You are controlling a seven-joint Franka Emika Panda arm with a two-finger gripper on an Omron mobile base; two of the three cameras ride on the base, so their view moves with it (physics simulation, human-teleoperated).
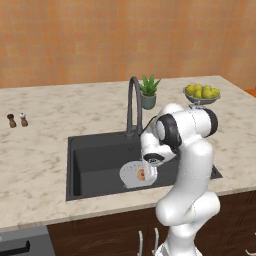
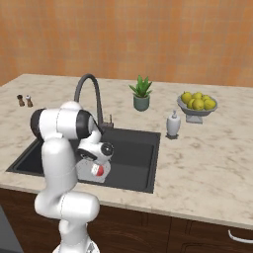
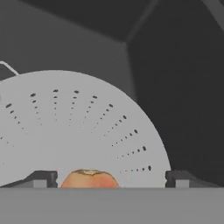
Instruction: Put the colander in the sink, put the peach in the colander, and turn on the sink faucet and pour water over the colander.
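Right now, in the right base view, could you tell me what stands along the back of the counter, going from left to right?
Pepper and salt shakers → sink faucet → potted plant → white soap dispenser → bowl of yellow-green fruit.

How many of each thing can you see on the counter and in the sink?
Colander: 1
Peach: 1
Sink faucet: 1
Potted plant: 1
Fruit bowl: 1
Soap bottle: 1
Small shakers: 2
Total: 8
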